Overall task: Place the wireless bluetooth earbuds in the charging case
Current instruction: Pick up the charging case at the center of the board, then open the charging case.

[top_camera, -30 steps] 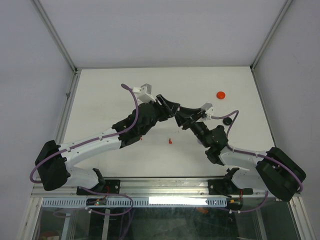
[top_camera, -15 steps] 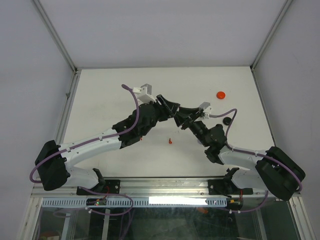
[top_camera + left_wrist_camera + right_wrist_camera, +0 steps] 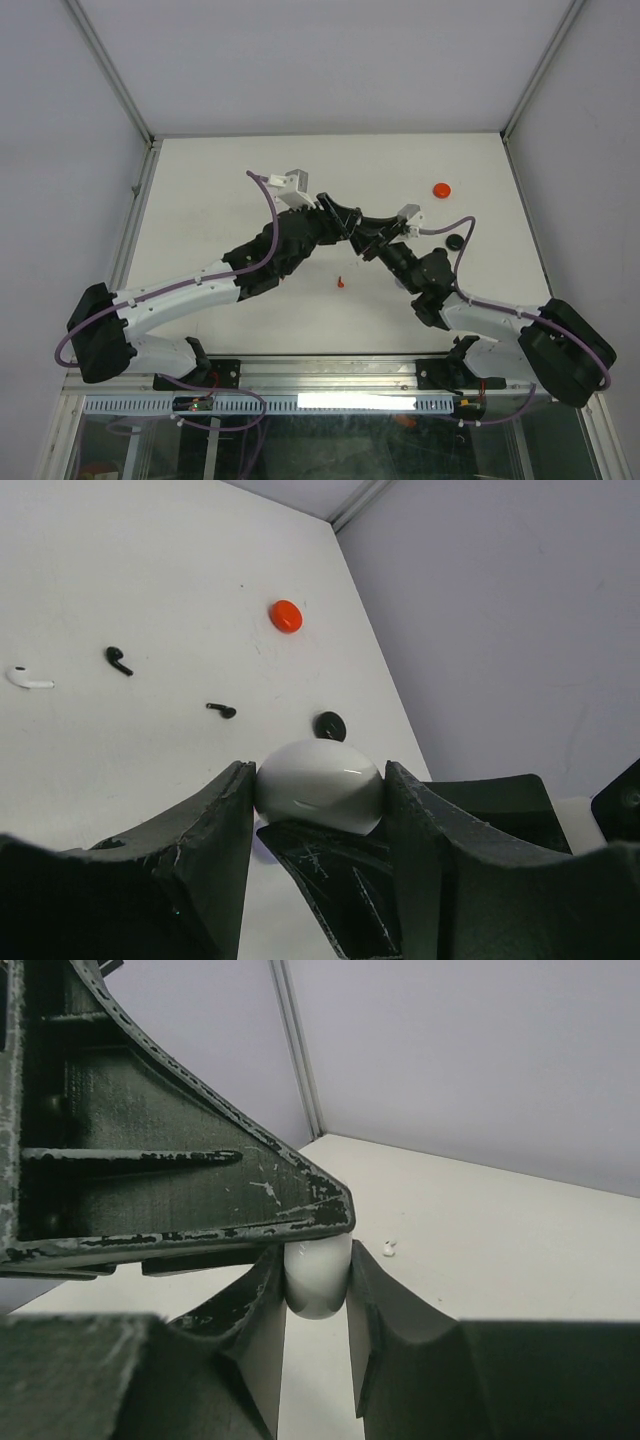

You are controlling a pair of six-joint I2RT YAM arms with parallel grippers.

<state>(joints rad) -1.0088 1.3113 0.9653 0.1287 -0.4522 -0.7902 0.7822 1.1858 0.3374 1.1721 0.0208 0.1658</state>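
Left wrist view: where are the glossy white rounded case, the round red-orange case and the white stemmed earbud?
glossy white rounded case (image 3: 320, 783), left wrist view, middle of its shiny face.
round red-orange case (image 3: 286, 615), left wrist view, centre of its top.
white stemmed earbud (image 3: 30, 681), left wrist view, on its stem.

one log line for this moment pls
left gripper: shut on white case | right gripper: shut on white case | red earbud: loose on table | white earbud: loose on table
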